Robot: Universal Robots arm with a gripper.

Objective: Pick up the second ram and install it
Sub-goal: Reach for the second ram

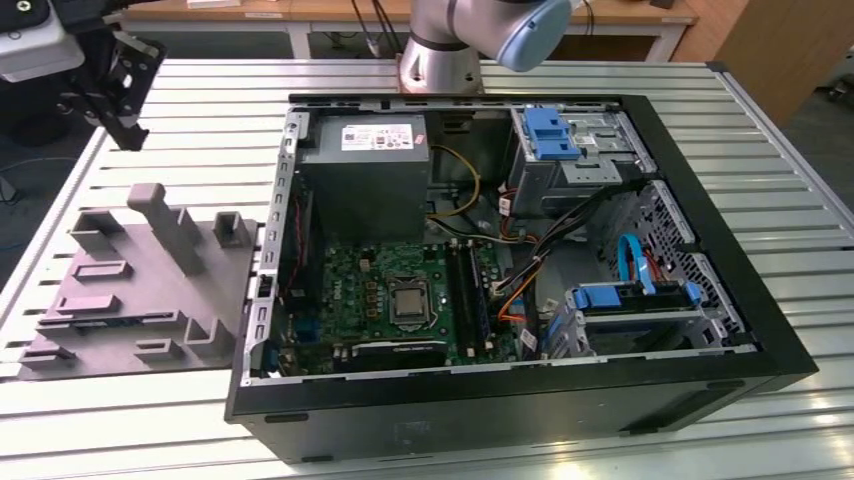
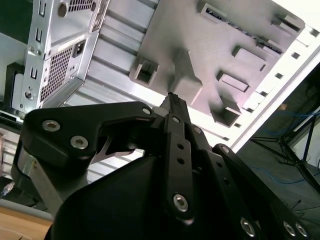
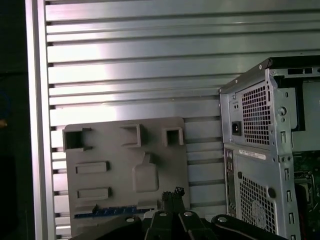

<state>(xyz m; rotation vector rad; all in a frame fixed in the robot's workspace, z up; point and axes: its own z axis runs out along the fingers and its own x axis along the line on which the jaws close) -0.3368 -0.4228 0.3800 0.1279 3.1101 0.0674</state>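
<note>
We see hand [image 3: 172, 192] clenched, empty, hovering near gray tray [image 3: 125, 170]; second ram [image 3: 112, 212] lies along tray edge; open computer case [image 1: 534, 250] beside tray; white label [image 1: 380, 135] unreadable.

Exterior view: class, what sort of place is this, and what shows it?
Probably a robotics lab bench: a robot arm stands on a slatted metal table beside an open computer case and a grey parts fixture.

Light: bright, from overhead. Glare: strong bands on table [image 3: 125, 52] slats, first wrist view; white washout past tray [image 2: 200, 45], second wrist view. Shadow: case [image 1: 467, 420] interior dim, exterior view; gripper [image 2: 171, 99] underlit.
</note>
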